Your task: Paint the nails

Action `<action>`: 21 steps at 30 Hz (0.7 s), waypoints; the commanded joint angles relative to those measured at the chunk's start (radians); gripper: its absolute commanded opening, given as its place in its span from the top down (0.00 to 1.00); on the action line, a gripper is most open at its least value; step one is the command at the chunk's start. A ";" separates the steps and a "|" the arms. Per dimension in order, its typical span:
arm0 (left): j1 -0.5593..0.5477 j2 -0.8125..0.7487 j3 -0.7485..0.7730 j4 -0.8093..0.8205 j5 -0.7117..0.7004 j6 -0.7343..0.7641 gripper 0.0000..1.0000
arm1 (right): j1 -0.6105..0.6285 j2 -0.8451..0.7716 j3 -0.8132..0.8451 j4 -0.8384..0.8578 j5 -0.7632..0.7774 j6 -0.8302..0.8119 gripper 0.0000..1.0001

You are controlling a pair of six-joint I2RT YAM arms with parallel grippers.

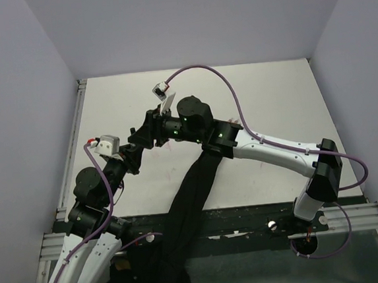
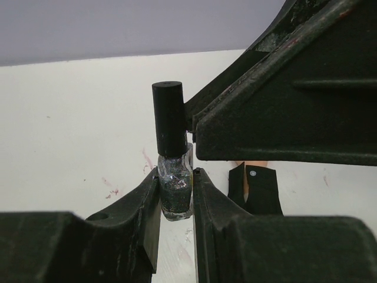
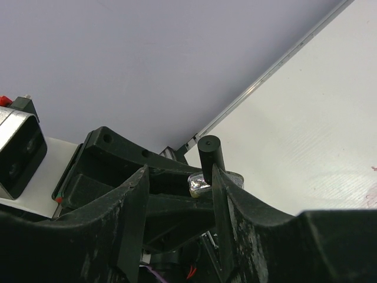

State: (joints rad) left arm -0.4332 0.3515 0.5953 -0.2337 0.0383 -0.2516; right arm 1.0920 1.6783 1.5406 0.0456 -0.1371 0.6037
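Observation:
My left gripper (image 2: pixel 175 177) is shut on a small dark glittery polish bottle (image 2: pixel 175 190) with a tall black cap (image 2: pixel 168 118), held upright above the white table. My right gripper (image 3: pixel 179 171) is open. Its jaws stand wide apart beside the cap (image 3: pixel 209 154), and one finger is close against the cap. In the top view both grippers meet left of centre, left (image 1: pixel 135 151) and right (image 1: pixel 143 131). The fake hand's black sleeve (image 1: pixel 193 187) runs toward the near edge. A bit of peach hand (image 2: pixel 254 164) shows above the sleeve cuff (image 2: pixel 259 190). The nails are hidden.
Faint pink stains (image 2: pixel 111 190) mark the white table (image 1: pixel 271 101). Purple-grey walls close in the left, back and right. A metal rail (image 1: pixel 77 145) runs along the left edge. A purple cable (image 1: pixel 217 79) arcs over the right arm.

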 commanded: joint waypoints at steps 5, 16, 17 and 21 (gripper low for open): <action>-0.007 0.009 0.031 0.008 0.051 0.002 1.00 | 0.012 0.058 0.061 -0.018 0.013 0.011 0.48; -0.007 0.007 0.031 0.010 0.052 0.000 1.00 | 0.017 0.092 0.090 -0.036 0.030 0.010 0.48; -0.007 0.006 0.031 0.008 0.052 0.000 1.00 | 0.017 0.098 0.098 -0.042 0.036 0.010 0.49; -0.007 0.006 0.031 0.008 0.052 0.000 1.00 | 0.019 0.107 0.099 -0.039 0.030 0.011 0.49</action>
State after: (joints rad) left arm -0.4248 0.3576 0.5953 -0.2661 -0.0051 -0.2516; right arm 1.0924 1.7420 1.6096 -0.0021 -0.1207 0.6060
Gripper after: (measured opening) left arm 0.319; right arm 0.516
